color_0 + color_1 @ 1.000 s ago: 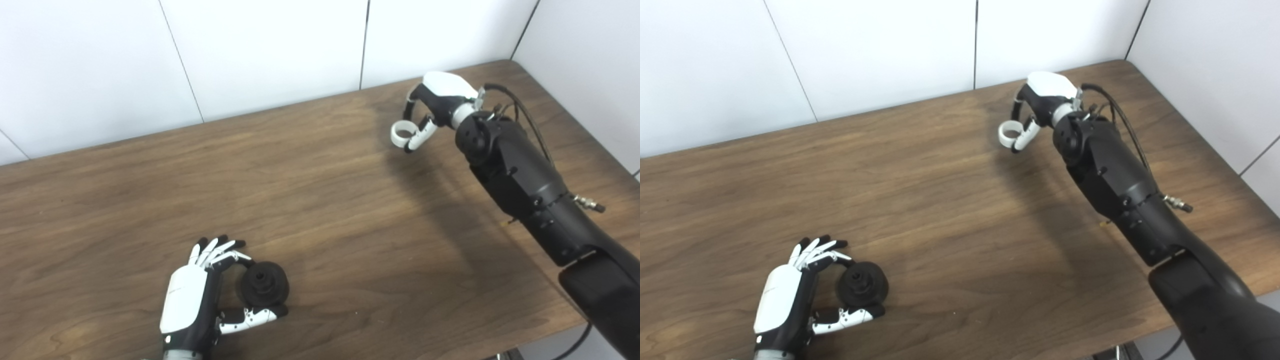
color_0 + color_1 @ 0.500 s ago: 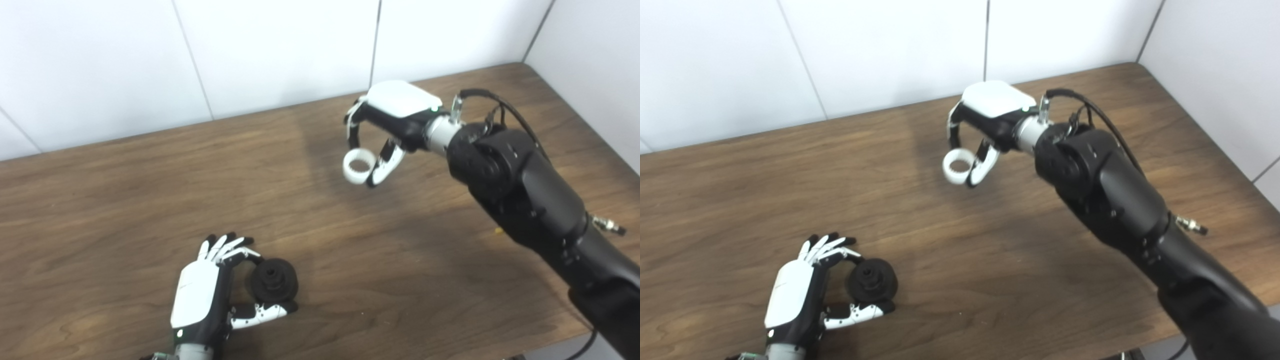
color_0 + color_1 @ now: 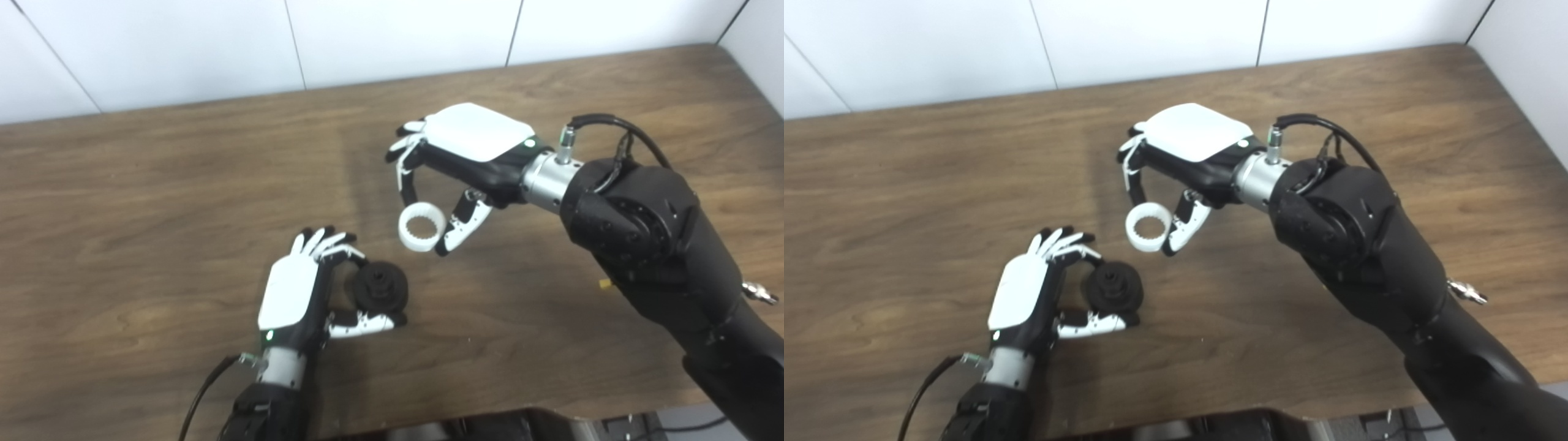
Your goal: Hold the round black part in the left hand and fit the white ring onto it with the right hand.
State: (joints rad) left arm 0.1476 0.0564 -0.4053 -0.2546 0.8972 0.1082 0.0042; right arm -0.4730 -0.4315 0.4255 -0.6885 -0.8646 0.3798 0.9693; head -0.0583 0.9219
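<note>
Resting low on the near left of the wooden table (image 3: 153,184), the round black part (image 3: 381,286) is clasped between the fingers and thumb of the left hand (image 3: 294,297). Just beyond it, raised, the white ring (image 3: 420,228) is pinched at its outer rim by the right hand (image 3: 456,165). The ring is judged light, rigid and slippery; its toothed bore should be left clear.
</note>
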